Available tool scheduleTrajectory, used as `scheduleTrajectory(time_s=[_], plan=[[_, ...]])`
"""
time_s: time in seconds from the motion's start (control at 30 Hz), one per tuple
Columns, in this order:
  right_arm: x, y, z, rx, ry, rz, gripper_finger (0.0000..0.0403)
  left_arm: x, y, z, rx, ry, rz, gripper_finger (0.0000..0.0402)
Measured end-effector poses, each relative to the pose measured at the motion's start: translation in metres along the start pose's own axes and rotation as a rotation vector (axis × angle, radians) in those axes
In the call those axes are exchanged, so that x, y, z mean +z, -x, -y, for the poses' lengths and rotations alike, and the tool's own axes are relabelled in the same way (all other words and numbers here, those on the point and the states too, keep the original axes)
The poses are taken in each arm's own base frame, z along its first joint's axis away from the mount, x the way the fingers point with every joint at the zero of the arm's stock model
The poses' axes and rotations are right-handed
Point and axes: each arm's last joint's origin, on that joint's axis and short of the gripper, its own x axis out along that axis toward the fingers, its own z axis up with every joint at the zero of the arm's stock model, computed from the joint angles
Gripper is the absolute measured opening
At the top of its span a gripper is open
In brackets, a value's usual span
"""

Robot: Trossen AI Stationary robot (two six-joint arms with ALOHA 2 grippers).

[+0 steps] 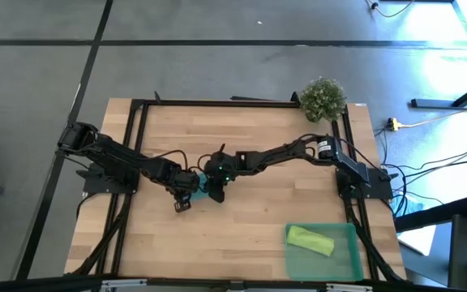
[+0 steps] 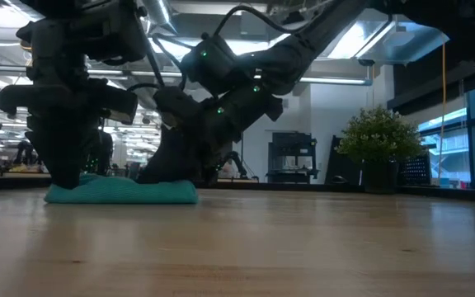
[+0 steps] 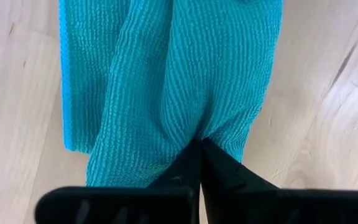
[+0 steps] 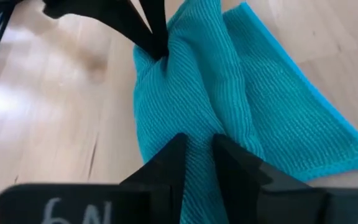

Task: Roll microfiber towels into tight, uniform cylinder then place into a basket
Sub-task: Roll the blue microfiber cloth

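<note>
High view: teal towel (image 1: 203,186) lies mid-table w/ both arms meeting over it, left gripper (image 1: 186,193) clamped shut on one end at 9 o'clock, right gripper (image 1: 216,188) part open around a fold at 3 o'clock, basket (image 1: 349,261) w/ lime roll (image 1: 310,240) off at 4 o'clock.

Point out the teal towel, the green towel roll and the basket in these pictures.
teal towel (image 4: 241,106): right wrist view, on its ribbed middle fold.
green towel roll (image 1: 310,239): high view, on the roll's middle.
basket (image 1: 349,251): high view, on its bare floor beside the roll.
</note>
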Motion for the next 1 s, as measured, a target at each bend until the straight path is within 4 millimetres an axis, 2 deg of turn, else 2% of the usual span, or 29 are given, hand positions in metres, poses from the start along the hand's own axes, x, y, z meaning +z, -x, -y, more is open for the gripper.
scheduleTrajectory(time_s=[0.17,0.43,0.67,1.0], plan=[[-0.002,-0.002,0.001,-0.013,-0.002,-0.004,0.0088,0.004,0.007,0.003,-0.012,-0.025,-0.001,0.0],[-0.003,-0.002,0.002,-0.019,-0.004,-0.014,0.0088,0.023,0.027,0.009,-0.155,-0.037,0.018,0.0],[-0.004,-0.002,0.003,-0.021,0.01,-0.021,0.0088,0.035,0.03,-0.006,-0.148,0.045,0.045,0.0],[-0.005,-0.002,0.004,-0.029,0.01,-0.033,0.0088,0.046,0.032,-0.03,-0.011,0.165,0.125,0.0]])
